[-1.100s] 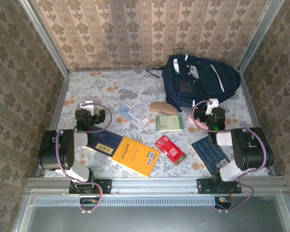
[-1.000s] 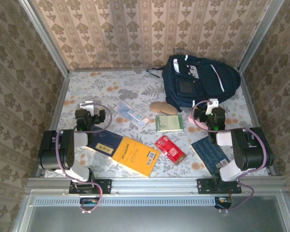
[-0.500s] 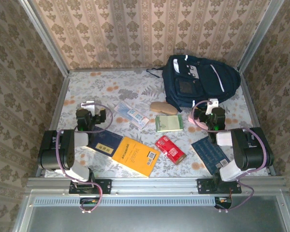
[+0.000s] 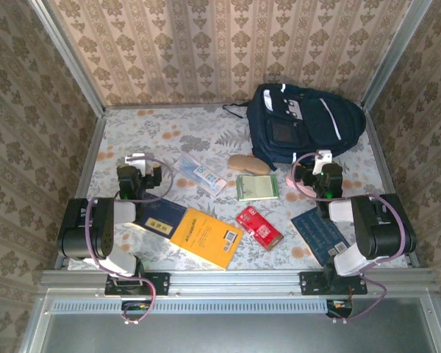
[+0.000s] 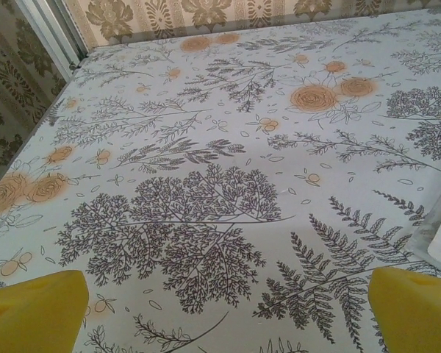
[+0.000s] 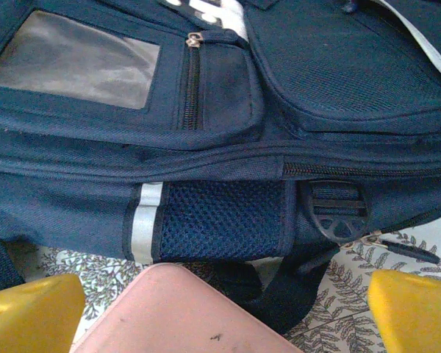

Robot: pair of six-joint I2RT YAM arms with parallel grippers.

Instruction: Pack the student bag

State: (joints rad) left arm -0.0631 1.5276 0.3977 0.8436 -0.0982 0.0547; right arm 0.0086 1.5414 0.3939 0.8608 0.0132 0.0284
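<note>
Rear tabletop (image 4: 169, 132) is being occupied by the student bag (image 4: 305, 125), just beyond the spread-fingered right gripper (image 4: 322, 157), left gripper (image 4: 136, 162) likewise spread.

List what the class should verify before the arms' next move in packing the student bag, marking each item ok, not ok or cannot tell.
1. The left pincer is open and empty: ok.
2. The right pincer is open: ok.
3. The large navy fabric backpack with white stripes is open for packing: not ok, the zips in view look shut.
4. The smooth pink flat object under the right pincer is clear of the backpack: cannot tell, it lies close to it.
5. The yellow rectangular book lies uncovered: ok.
</note>
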